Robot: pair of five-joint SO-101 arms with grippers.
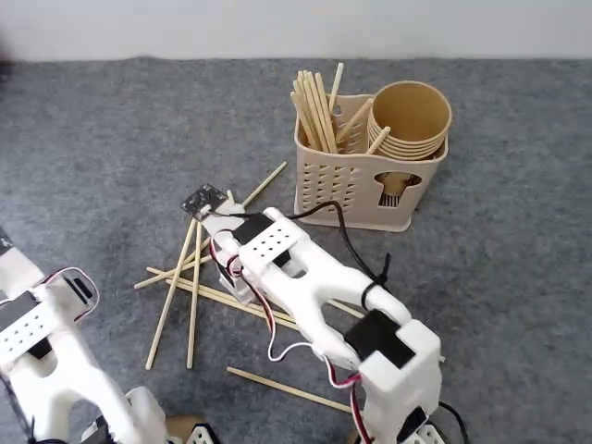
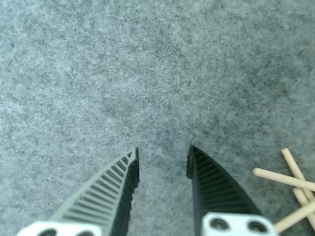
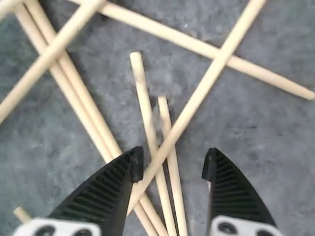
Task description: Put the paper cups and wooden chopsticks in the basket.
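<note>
A beige slotted basket [image 1: 344, 185] stands at the back right, holding a stack of paper cups [image 1: 410, 118] and several upright wooden chopsticks [image 1: 314, 106]. Several loose chopsticks [image 1: 190, 277] lie crossed on the grey carpet in the middle. My right arm [image 1: 305, 277] stretches over that pile. My right gripper [image 3: 172, 164] is open just above the crossed chopsticks [image 3: 147, 128], with a few of them running between its fingers. My left gripper [image 2: 162, 156] is open over bare carpet, holding nothing, with chopstick ends [image 2: 290, 179] off to one side. The left arm [image 1: 42, 333] sits at the front left.
One chopstick [image 1: 287, 388] lies alone near the front, beside the right arm's base. Another [image 1: 264, 185] lies angled toward the basket. A small dark board on my right gripper sits above the pile. Grey carpet [image 1: 111, 148] stretches to the left and back.
</note>
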